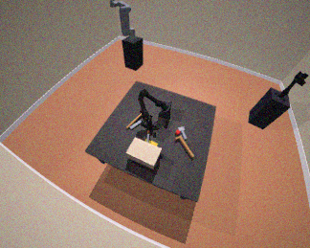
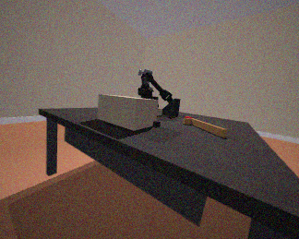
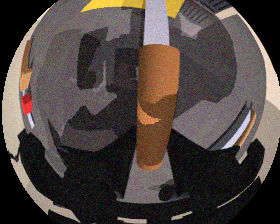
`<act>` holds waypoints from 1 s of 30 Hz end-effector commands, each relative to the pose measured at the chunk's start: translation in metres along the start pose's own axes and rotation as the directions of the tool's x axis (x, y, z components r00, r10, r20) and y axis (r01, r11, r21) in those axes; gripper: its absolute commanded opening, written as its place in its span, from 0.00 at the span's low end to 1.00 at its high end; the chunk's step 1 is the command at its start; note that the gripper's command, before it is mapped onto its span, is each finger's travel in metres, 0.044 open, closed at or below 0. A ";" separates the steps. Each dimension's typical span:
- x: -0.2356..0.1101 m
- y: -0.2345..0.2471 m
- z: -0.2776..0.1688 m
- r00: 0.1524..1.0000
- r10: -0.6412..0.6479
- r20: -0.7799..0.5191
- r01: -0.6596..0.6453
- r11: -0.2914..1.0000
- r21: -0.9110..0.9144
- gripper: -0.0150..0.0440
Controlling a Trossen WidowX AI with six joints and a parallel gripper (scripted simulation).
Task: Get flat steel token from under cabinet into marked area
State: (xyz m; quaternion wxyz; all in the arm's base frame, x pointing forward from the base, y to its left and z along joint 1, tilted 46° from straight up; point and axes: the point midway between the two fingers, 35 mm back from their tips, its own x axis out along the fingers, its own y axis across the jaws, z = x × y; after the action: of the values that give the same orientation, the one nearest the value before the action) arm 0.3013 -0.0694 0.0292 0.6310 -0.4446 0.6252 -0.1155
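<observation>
The beige cabinet (image 1: 143,152) (image 2: 127,111) stands at the table's front edge. A yellow marked area (image 1: 155,144) lies just in front of it, on the arm's side. My gripper (image 1: 150,128) (image 3: 151,130) is shut on a wooden-handled tool (image 3: 156,97) with a flat steel blade (image 3: 156,22). The blade points down toward the yellow area, and its tip reaches over the area's edge in the wrist view. The steel token is not visible in any view.
A wooden-handled tool (image 1: 186,147) (image 2: 208,127) with a red end (image 1: 178,133) (image 2: 188,118) lies on the dark table (image 1: 200,121) to the right of the arm. Another stick-like tool (image 1: 134,123) lies to the arm's left. Two black pedestals, each carrying another robot arm, stand on the floor.
</observation>
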 end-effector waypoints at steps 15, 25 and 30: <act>0.001 -0.001 -0.025 1.000 0.003 -0.005 -0.003 1.000 -0.003 0.25; 0.001 -0.002 -0.037 1.000 0.003 -0.005 -0.003 1.000 -0.003 0.25; 0.001 -0.002 -0.042 1.000 0.002 -0.005 -0.002 1.000 -0.004 0.25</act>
State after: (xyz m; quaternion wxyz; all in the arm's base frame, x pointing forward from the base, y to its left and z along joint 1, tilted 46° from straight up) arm 0.2707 -0.0859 0.0375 0.6300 -0.4454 0.6256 -0.1157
